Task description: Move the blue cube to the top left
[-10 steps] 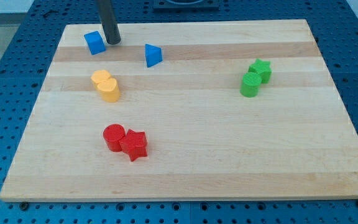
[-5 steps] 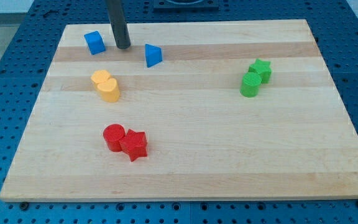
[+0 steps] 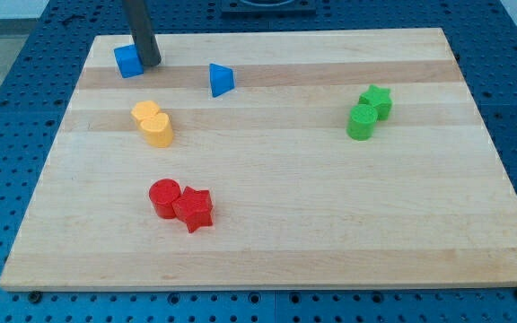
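**Blue cube nearing top-left corner**

Camera view: my tip [image 3: 147,63] is sitting against the right side of the blue cube [image 3: 127,61], apparently touching. The cube is lying near the table [image 3: 330,251] top-left corner. No fingers here, only a rod. Best pushing leftward through the cube's centre, slowly, avoiding spin or overshooting the edge.

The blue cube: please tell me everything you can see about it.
The blue cube is a small, solid-looking block of plain matte blue, resting flat near the top left corner of the wooden board. My tip stands right against its right side, apparently touching it. No other block touches it.
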Robot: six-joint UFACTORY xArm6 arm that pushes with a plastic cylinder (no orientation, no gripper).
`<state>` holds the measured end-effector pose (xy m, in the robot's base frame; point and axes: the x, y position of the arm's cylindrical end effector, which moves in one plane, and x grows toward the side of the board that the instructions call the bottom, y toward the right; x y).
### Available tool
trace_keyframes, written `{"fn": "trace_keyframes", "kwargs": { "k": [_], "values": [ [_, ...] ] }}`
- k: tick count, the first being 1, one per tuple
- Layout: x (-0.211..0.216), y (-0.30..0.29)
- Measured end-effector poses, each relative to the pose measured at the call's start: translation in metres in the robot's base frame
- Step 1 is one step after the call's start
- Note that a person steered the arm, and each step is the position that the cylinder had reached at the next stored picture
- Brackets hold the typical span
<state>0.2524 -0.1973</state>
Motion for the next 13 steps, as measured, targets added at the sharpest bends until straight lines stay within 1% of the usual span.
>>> {"fn": "trace_keyframes", "kwargs": {
  "k": [1,2,3,4,5,6,7,8,9,10,11,12,13],
  "values": [
    [-0.001,0.007],
    [0.019,0.038],
    [0.040,0.051],
    [0.057,0.040],
    [0.051,0.013],
    [0.025,-0.005],
    [0.002,-0.017],
    [-0.004,-0.017],
    [0.005,-0.004],
    [0.029,0.000],
    [0.044,-0.004],
    [0.037,-0.019],
    [0.011,-0.020]
  ]
}}
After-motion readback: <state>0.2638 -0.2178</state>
